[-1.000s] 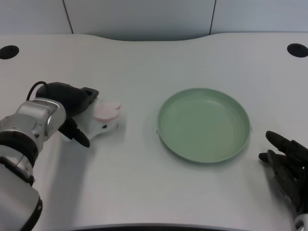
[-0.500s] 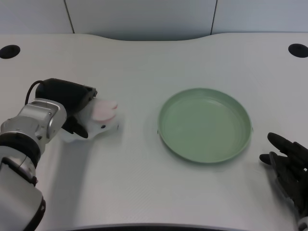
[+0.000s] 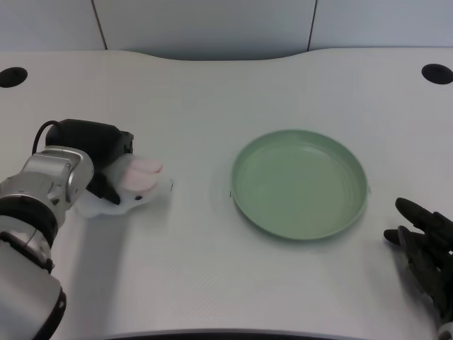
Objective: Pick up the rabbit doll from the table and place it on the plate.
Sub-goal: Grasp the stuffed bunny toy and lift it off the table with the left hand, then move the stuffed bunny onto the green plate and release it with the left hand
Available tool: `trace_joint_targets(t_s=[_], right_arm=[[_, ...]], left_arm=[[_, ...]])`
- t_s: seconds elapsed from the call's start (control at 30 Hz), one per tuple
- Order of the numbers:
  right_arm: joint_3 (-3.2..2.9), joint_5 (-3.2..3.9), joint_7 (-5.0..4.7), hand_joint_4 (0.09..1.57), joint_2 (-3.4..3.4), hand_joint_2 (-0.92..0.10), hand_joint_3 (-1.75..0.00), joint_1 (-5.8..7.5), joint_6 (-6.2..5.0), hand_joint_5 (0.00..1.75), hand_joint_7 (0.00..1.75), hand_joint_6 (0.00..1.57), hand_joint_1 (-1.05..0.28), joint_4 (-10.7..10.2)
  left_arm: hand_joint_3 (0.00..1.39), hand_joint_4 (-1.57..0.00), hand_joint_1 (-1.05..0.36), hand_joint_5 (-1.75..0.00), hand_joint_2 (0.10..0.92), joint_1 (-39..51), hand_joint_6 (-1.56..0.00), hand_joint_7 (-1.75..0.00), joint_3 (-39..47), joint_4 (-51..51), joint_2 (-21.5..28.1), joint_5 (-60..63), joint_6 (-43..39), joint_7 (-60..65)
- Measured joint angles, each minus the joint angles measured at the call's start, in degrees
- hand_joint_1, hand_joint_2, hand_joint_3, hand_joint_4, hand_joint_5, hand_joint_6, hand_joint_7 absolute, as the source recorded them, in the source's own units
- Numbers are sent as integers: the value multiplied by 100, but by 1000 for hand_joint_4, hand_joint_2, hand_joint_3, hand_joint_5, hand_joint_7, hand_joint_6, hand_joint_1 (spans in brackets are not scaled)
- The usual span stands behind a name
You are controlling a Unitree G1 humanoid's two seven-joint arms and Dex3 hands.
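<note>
The rabbit doll (image 3: 136, 184), white with pink ears, lies on the white table at the left, well apart from the plate. My left hand (image 3: 95, 152) grips it from the left: dark fingers wrap over its back and the thumb presses under its near side, hiding much of its body. The ears point right, toward the plate. The light green plate (image 3: 300, 183) sits right of centre with nothing on it.
My right hand (image 3: 423, 251) rests at the lower right corner, just past the plate's rim. Two dark round holes (image 3: 13, 76) (image 3: 437, 73) sit at the table's far corners. A grey wall runs behind the table's curved back edge.
My left hand has closed tighter around the doll and drawn it a little left. The doll's ears now lie lower and nearer the hand.
</note>
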Motion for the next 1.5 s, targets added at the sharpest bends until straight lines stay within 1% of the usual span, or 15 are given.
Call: trace_joint_targets(t_s=[0.1,0.17,0.2,0.27,0.37,0.43,0.5,0.63,0.7,0.8,0.93,1.1,1.17,1.3,1.5], right_arm=[[0,-2,-14,792,0,-921,-284,1,-2,692,11,923,-261,0],[-18,29,27,806,10,-921,-266,1,-1,696,13,929,-266,1],[-27,53,65,806,22,-921,-265,1,-1,695,12,928,-269,3],[-29,76,83,803,38,-921,-269,1,-1,692,10,924,-273,6],[-27,80,83,802,40,-921,-271,1,-1,694,11,928,-273,4],[-16,57,41,805,40,-921,-270,0,-1,694,9,925,-280,4],[-8,21,2,798,40,-921,-274,0,-1,689,5,917,-282,4],[-15,30,41,792,43,-921,-283,-13,16,682,1,909,-286,10],[-7,12,25,785,43,-921,-291,-27,79,679,7,922,-289,11],[42,-55,-123,776,43,-921,-296,-36,100,677,9,926,-293,9],[186,-265,-384,776,41,-921,-307,-54,105,675,7,923,-300,5],[247,-270,-425,778,43,-921,-315,-77,187,676,4,918,-307,-30],[247,-239,-389,777,43,-921,-313,-73,194,682,1,911,-305,-43],[258,-205,-181,759,113,-921,-307,-105,252,707,7,913,-309,-103],[265,-189,-148,702,137,-921,-302,-98,329,785,11,922,-326,-181]], left_arm=[[36,-639,-280,-1744,851,8,-526,-1741,9,4,4,-2,-42,144],[175,-517,-318,-1305,906,10,-619,-1069,47,4,12,-17,-127,282],[246,-519,-334,-1200,913,10,-651,-945,79,4,26,-43,-168,321],[313,-547,-348,-1067,919,10,-686,-826,183,4,56,-164,-238,346],[264,-506,-282,-1136,918,9,-651,-949,365,2,94,-327,-331,343],[188,-475,-262,-1067,919,6,-671,-762,492,-5,118,-444,-400,339],[184,-479,-259,-1175,919,-20,-665,-862,605,-10,133,-551,-467,303],[123,-529,-232,-1654,918,-248,-535,-1610,785,-53,135,-714,-644,157],[99,-509,-200,-1656,906,-450,-538,-1708,861,-113,126,-821,-728,73],[110,-700,-182,-1737,910,-790,-616,-1742,869,-170,48,-848,-797,-24],[146,-826,-184,-1746,878,-1088,-679,-1746,826,-250,-252,-850,-912,-66],[157,-787,-184,-1704,844,-1124,-653,-1719,768,-302,-561,-859,-1112,-121],[156,-729,-206,-1573,837,-1129,-662,-1432,737,-328,-742,-858,-1118,-119],[985,-936,-81,-1739,405,-1133,-749,-1733,598,-356,-1210,-818,-1258,-115],[1078,-945,-165,-1746,334,-1163,-758,-1746,466,-356,-1719,-792,-1317,-114]])
